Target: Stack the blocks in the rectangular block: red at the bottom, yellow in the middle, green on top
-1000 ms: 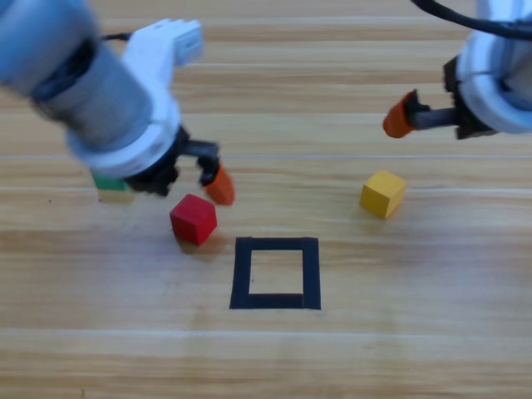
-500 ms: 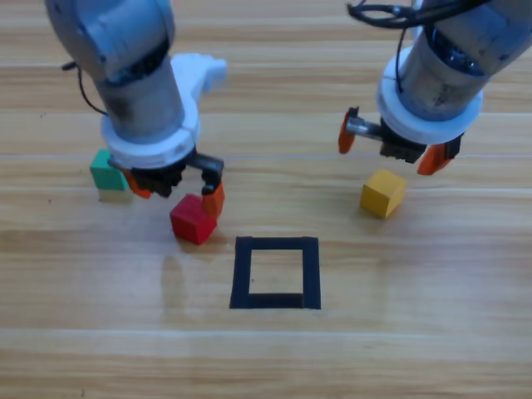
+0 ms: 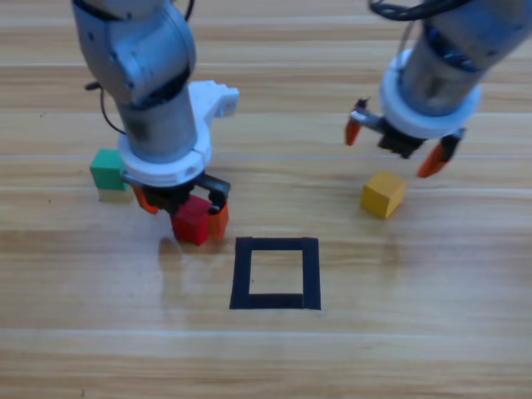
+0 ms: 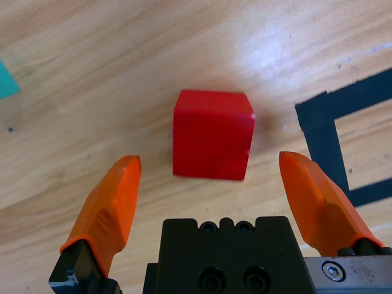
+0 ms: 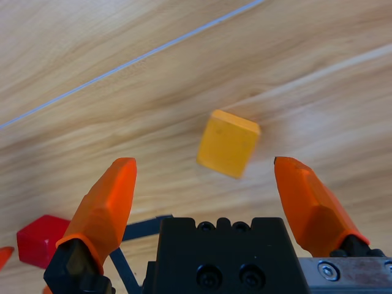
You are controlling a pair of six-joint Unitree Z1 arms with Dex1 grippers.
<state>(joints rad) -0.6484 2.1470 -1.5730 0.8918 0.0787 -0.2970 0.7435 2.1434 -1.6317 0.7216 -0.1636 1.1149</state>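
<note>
The red cube [image 3: 191, 222] [image 4: 212, 134] rests on the table left of the black tape rectangle [image 3: 275, 273] [image 4: 327, 138]. My left gripper [image 3: 181, 208] [image 4: 211, 174] is open and lowered over it, one jaw on either side, neither touching it. The yellow cube [image 3: 382, 194] [image 5: 228, 143] lies at the right, with my right gripper [image 3: 396, 145] [image 5: 205, 184] open above and just behind it. Left of the left arm sits the green cube [image 3: 107, 169], with only its corner [image 4: 7, 79] in the left wrist view. The red cube [image 5: 40, 241] also shows in the right wrist view.
Bare wooden table lies in front of the tape rectangle. The two arms stand apart, one on each side of the rectangle.
The left gripper came down from beside the red cube to straddle it. The right arm swung in from the right edge to hover over the yellow cube.
</note>
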